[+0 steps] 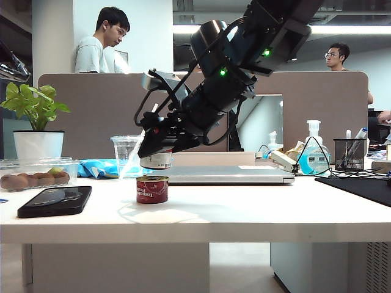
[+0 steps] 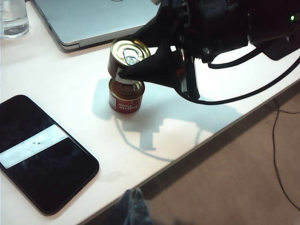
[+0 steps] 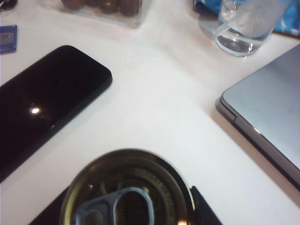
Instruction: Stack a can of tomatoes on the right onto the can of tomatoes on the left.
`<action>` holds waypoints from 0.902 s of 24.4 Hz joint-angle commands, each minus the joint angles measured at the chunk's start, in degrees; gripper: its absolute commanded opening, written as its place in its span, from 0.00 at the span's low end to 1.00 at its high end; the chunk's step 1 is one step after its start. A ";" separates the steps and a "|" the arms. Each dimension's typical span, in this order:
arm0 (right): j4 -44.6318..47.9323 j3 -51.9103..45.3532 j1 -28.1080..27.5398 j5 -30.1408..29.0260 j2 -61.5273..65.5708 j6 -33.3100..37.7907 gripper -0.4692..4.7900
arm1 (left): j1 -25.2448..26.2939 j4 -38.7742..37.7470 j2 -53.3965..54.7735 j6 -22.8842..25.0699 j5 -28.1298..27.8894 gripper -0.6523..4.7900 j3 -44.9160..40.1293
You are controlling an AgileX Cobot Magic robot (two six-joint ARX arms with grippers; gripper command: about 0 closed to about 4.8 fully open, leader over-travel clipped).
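A red can of tomatoes stands on the white table left of centre. Just above it, with a thin gap showing in the exterior view, hangs a second can of tomatoes. My right gripper has reached across and is shut on this can's sides. In the left wrist view the held can sits over the lower can, with the right gripper around it. The right wrist view shows the held can's pull-tab lid between dark fingers. My left gripper hovers off the table's front edge, tips together, holding nothing.
A black phone lies left of the cans near the front edge. A closed silver laptop lies behind them, next to a plastic cup. A box of brown fruit and a potted plant are at far left, a sanitizer bottle at right.
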 commanded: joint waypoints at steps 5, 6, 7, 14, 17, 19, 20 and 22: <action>-0.37 0.20 0.13 -0.15 1.70 -0.20 0.47 | 0.00 0.46 -0.17 0.31 0.24 0.11 0.44; -1.14 0.20 0.13 -0.28 1.79 -0.20 0.47 | 0.00 0.46 -0.15 0.31 0.24 0.11 0.44; -1.53 0.20 0.13 -0.37 1.79 -0.20 0.47 | 0.00 0.46 -0.17 0.31 0.24 0.11 0.44; -2.25 0.20 0.17 -0.63 1.79 -0.20 0.48 | 0.00 0.48 -0.15 0.33 0.22 0.11 0.44; -2.23 0.20 0.20 -0.61 1.79 -0.20 0.68 | 0.00 0.48 -0.15 0.33 0.22 0.11 0.44; -2.23 0.20 0.20 -0.61 1.77 -0.20 0.89 | 0.00 0.48 -0.15 0.35 0.20 0.11 0.44; -2.23 0.20 0.17 -0.61 1.70 -0.20 0.91 | 0.00 0.48 -0.15 0.35 0.20 0.11 0.44; -2.23 0.20 0.20 -0.61 1.53 -0.20 0.91 | 0.00 0.48 -0.15 0.35 0.20 0.11 0.44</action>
